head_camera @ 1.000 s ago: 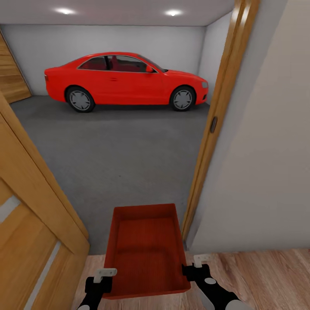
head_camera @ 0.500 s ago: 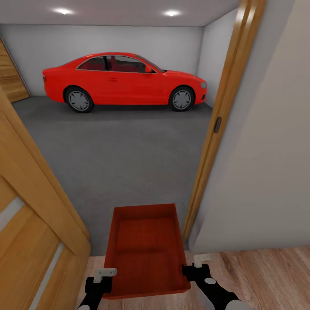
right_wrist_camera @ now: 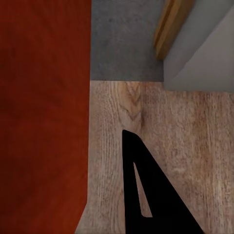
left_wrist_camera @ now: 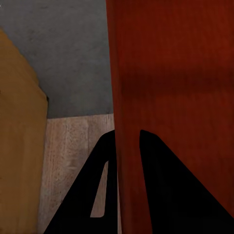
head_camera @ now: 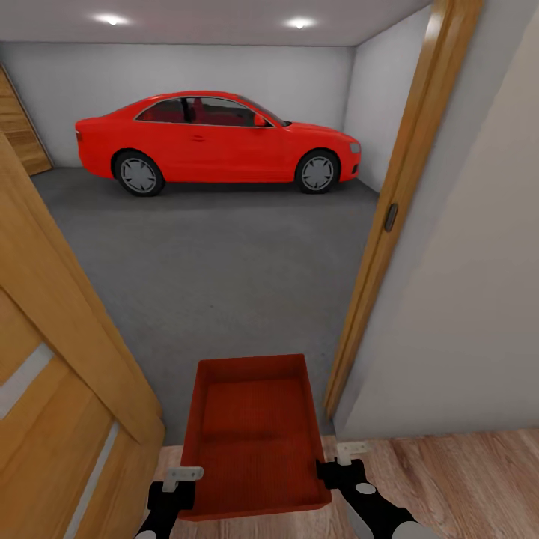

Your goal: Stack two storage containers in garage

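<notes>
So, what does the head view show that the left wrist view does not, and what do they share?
Head view alone: the red car parked by the far grey wall, two ceiling spotlights, the right door frame, and the right gripper at the container's right wall.

Left wrist view alone: a close look at the left gripper, its dark fingers standing on either side of the container's wall.

Both: the orange-red container, the grey concrete floor, the light wood-plank floor and the wooden door at the left.
</notes>
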You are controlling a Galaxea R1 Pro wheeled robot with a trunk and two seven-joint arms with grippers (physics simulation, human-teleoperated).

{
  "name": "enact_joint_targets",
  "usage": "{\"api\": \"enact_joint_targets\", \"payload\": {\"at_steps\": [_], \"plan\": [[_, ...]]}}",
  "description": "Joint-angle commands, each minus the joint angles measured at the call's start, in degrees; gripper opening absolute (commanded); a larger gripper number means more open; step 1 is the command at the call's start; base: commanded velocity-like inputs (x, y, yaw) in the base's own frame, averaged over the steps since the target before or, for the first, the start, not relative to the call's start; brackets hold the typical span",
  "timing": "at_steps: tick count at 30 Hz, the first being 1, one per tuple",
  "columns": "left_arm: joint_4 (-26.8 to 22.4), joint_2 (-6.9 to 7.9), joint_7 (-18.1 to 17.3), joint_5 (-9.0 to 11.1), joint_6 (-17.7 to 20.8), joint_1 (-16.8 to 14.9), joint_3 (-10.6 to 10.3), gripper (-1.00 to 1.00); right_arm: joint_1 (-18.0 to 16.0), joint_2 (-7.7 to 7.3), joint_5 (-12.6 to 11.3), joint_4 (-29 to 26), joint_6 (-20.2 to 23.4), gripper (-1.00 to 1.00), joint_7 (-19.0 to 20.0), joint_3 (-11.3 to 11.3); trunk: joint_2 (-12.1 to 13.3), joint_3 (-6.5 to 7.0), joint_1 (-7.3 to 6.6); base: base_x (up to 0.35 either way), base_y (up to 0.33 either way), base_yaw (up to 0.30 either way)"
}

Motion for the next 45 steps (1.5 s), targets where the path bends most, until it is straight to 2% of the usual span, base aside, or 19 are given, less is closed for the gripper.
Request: {"api": "enact_joint_targets", "payload": {"at_steps": [1,17,28,45], "plan": [[-0.07,-0.01,0.63,-1.12,-0.14,-0.04,0.51,-1.0,-0.05,-0.26,0.11,0.08,-0.17,-1.0,-0.72,-0.32,-0.02,-0.04,-0.01,0.017,0.076,0.0],[-0.06,-0.01,0.63,-1.12,-0.14,-0.04,0.51,-1.0,-0.05,-0.27,0.09,0.08,-0.19,-1.0,-0.72,-0.32,-0.02,-0.04,-0.01,0.012,0.016,0.0],[-0.06,-0.01,0.63,-1.12,-0.14,-0.04,0.51,-1.0,-0.05,-0.27,0.09,0.08,-0.18,-1.0,-0.72,-0.32,-0.02,-0.04,-0.01,0.178,0.033,0.0],[-0.06,-0.01,0.63,-1.12,-0.14,-0.04,0.51,-1.0,-0.05,-0.26,0.09,0.08,-0.2,-1.0,-0.72,-0.32,-0.02,-0.04,-0.01,0.031,0.05,0.0]]}}
